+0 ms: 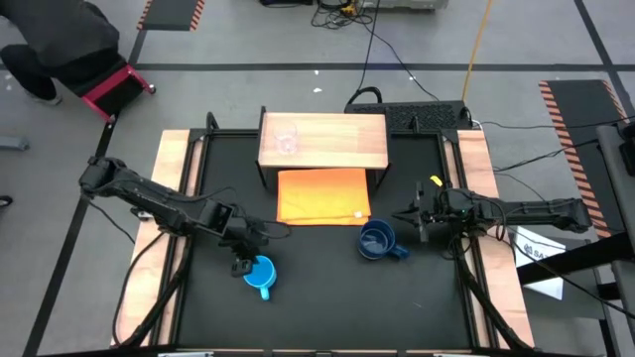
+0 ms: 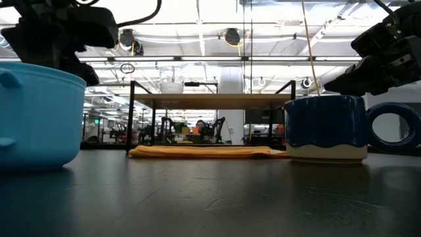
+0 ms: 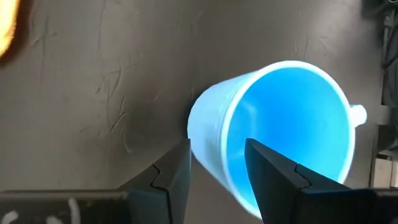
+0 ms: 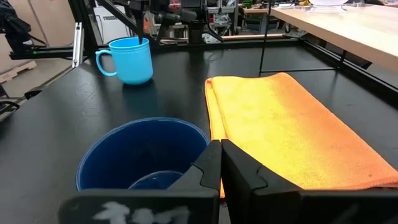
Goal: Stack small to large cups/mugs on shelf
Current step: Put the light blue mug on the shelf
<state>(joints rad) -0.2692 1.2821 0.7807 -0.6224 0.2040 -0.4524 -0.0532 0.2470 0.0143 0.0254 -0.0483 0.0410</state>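
Light-blue and glossy, the medium plastic mug with a handle (image 1: 260,274) stands upright on the black counter (image 1: 327,297) directly beneath the left pincer (image 3: 216,163), whose released fingers straddle its rim, one inside the bowl and one outside. The low light-wood shelf on a black frame (image 1: 327,149), carrying the tiny clear glass cup (image 1: 288,142), lies beyond the flat orange cloth (image 1: 322,195) from this mug. The right pincer (image 4: 220,163), clenched and empty, waits just beside the larger dark-blue mug (image 1: 375,241), so the left arm looks nearer to lifting.

Light-blue mug (image 2: 36,118): cut off at the low view's left edge. Clear glass cup (image 1: 287,142): faint, outline barely discernible on the shelf (image 1: 337,139). Dark-blue mug (image 4: 146,155): base in plain sight below right gripper (image 4: 221,163).
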